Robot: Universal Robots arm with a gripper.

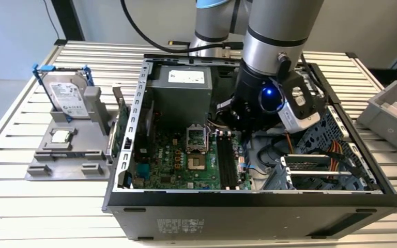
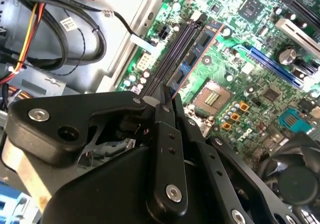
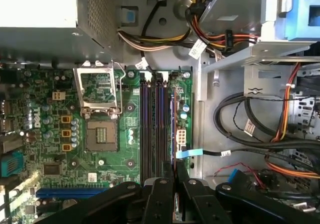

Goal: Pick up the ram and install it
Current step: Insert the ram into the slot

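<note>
The ram (image 2: 197, 51) is a thin blue-green stick with small chips, and my gripper (image 2: 159, 100) is shut on its near end. In the first wrist view the ram (image 3: 173, 134) shows edge-on, running along the black memory slots (image 3: 152, 129) on their cable side, with the gripper (image 3: 174, 173) at its end. I cannot tell whether the stick touches a slot. In the exterior view the arm's wrist (image 1: 268, 98) reaches down into the open computer case (image 1: 254, 206), over the far end of the memory slots (image 1: 227, 163).
The empty CPU socket (image 3: 100, 119) lies beside the slots, and cable bundles (image 3: 250, 129) and a drive cage (image 1: 322, 165) crowd the other side. The power supply (image 1: 184, 82) sits at the back. Outside the case, a hard drive (image 1: 67, 95) stands on a grey stand.
</note>
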